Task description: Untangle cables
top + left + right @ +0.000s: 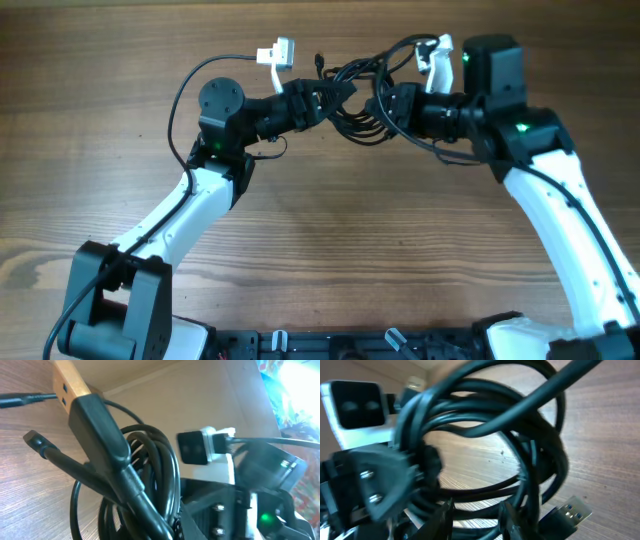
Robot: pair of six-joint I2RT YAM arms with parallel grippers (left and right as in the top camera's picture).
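Overhead: cables (358,125) in tangle, table (330,230) rear.

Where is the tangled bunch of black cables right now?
In the overhead view, the cables are bunched near the far middle of the table, right between the left tool and the right tool.

A brown wooden table (330,230) with clear grain fills the overhead view. Beyond its far edge stands a plain tan wall (200,400). A bright, colourful patch (295,385) glares beside the wall.
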